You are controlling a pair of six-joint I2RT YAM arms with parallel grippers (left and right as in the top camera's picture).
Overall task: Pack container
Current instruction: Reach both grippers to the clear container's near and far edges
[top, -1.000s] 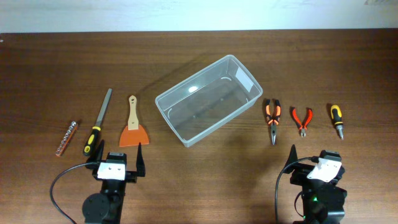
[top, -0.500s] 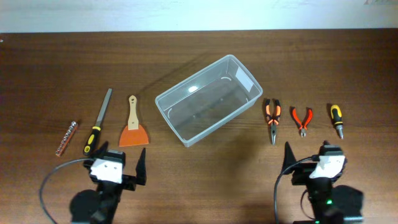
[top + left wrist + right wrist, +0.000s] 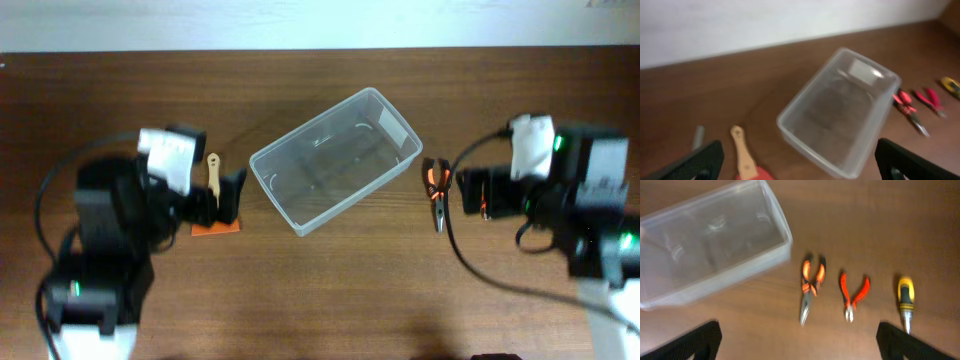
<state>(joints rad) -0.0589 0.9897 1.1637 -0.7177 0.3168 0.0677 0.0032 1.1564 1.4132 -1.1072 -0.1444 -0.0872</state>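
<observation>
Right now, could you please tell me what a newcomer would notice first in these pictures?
The big clear container sits empty and slanted mid-table. To its right lie orange pliers, red cutters and a yellow-handled screwdriver in a row; to its left, an orange scraper with a wooden handle.

— How is the light looking?
— Soft and even, coming from above; faint glints are showing on the container; shadows are falling soft on the wood.
— And the sharpness?
— Both wrist views are smearing with blur; the left arm and right arm are blurring overhead.
</observation>
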